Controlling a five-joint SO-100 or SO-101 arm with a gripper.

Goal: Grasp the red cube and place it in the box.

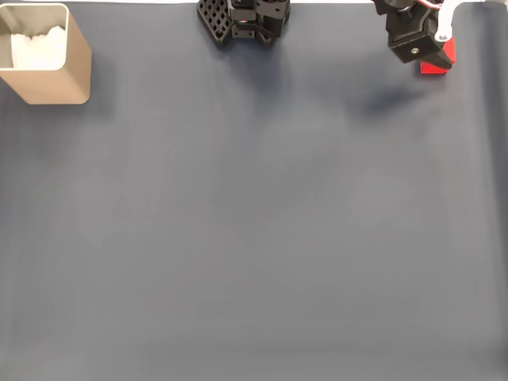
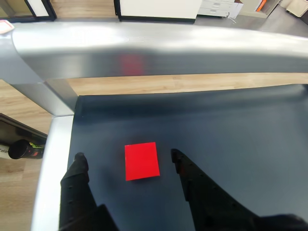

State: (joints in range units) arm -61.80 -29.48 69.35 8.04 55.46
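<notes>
At top right of the fixed view, cube on the mat, partly under the gripper. Far across at top left, box. In the wrist view, cube between the spread fingers, touching neither.

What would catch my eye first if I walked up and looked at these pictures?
Probably the red cube: in the wrist view it lies bright on the dark mat, between the two black fingers of the open gripper, touching neither. In the fixed view it peeks out under the arm at the top right, while the beige box with white padding stands far off in the top left corner.
</notes>
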